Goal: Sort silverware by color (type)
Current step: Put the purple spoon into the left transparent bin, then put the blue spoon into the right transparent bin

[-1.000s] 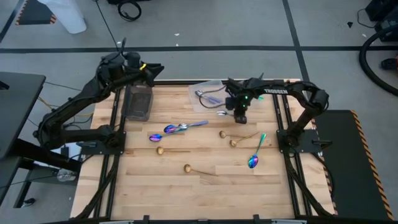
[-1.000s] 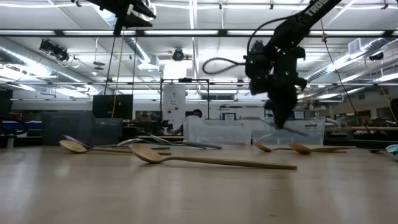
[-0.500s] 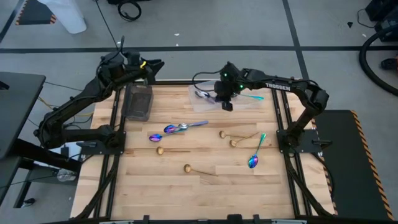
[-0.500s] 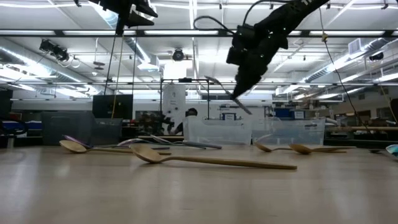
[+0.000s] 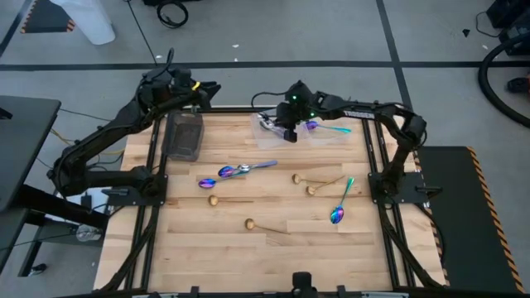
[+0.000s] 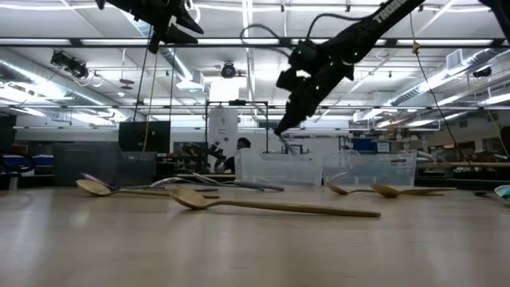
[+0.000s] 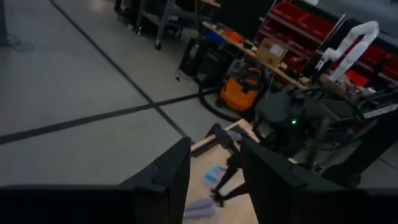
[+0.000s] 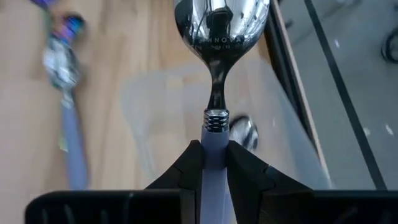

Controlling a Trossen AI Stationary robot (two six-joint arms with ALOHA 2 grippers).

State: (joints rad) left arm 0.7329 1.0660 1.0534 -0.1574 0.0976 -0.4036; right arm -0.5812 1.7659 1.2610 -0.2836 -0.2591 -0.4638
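My right gripper [image 5: 287, 132] hangs over the left clear container [image 5: 276, 122] at the table's far edge, shut on a spoon with a silver bowl [image 8: 221, 22] and a lavender handle. A silver spoon [image 5: 266, 124] lies in that container. A rainbow spoon [image 5: 312, 127] lies in the right container [image 5: 333, 134]. Rainbow and silver spoons [image 5: 228, 171] lie flat mid-table. Gold spoons [image 5: 249, 223] lie nearer, and a green-handled one [image 5: 338, 213] lies to the right. My left gripper [image 7: 214, 180] is open, high over the far left corner. My right gripper pinches the spoon's lavender handle [image 8: 214, 134] between its two fingers [image 8: 189, 163], just behind the metal ring at the neck. The fingers lie along the handle and slant down. The bowl sticks out past the fingertips, and the spoon is lifted clear above the container.
A dark rectangular tray [image 5: 184, 136] sits at the far left of the wooden table [image 5: 265, 257], under my left arm. Black rails [image 5: 151, 215] run along both table sides. The near half holds only a few spoons.
My right gripper has risen from the table's right middle and gone toward the far edge and left, tipping from pointing down to a slant. The silver spoon has come up off the table with it and now hangs over the clear container.
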